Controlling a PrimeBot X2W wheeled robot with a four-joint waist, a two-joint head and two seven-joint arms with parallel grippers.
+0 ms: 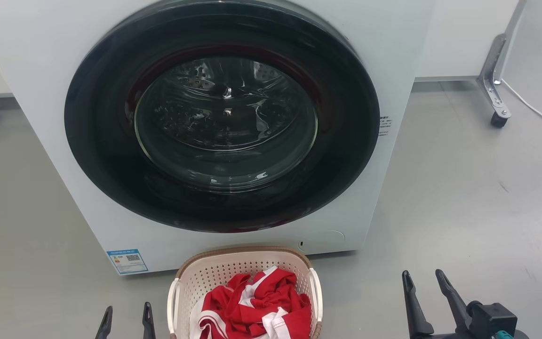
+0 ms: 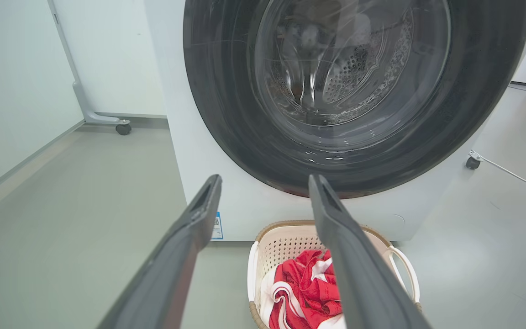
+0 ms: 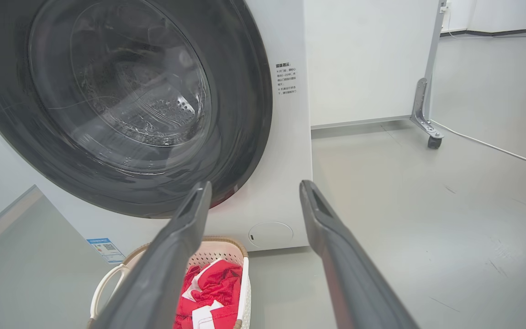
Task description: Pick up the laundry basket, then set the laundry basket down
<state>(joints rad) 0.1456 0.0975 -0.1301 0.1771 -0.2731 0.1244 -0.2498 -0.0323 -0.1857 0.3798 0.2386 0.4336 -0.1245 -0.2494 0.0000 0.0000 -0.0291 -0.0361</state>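
**Head view.** At 6 o'clock, upright on the grey floor [image 1: 464, 197], the laundry basket [image 1: 224, 275]: cream, perforated, brown-rimmed, with a crumpled red and white garment [image 1: 257, 306] inside. Just behind it, toward 12 o'clock, a white washing machine [image 1: 40, 70], its dark round door [image 1: 226, 117] shut. A blue energy label [image 1: 127, 261] at 7 o'clock on the machine's front. At 7 o'clock, the left gripper [image 1: 126, 318], fingertips spread apart, just beside the basket's white handle [image 1: 173, 301] and not touching it. At 5 o'clock, the right gripper [image 1: 424, 282], fingers likewise parted, clasping nothing, well apart from the basket. At 2 o'clock, a metal foot with a caster [image 1: 497, 94] and a white cable [image 1: 534, 110] along the floor.

**Left wrist view.** Two dark fingers [image 2: 190, 237] rising from 6 o'clock, splayed wide, gripping nothing. Laundry basket low at 6 o'clock, on the floor close before the machine's base and partly hidden behind the finger on the 5 o'clock side. Contact between basket and machine not discernible. Garment heaped within. Door glass at 12 o'clock.

**Right wrist view.** Fingers again wide apart and bare. Laundry basket at 7 o'clock, partly covered by the finger on that side. Round service flap [image 3: 270, 234] low on the machine's corner, a sticker of small text [image 3: 286, 78] toward 12 o'clock, caster and cable at 2 o'clock.
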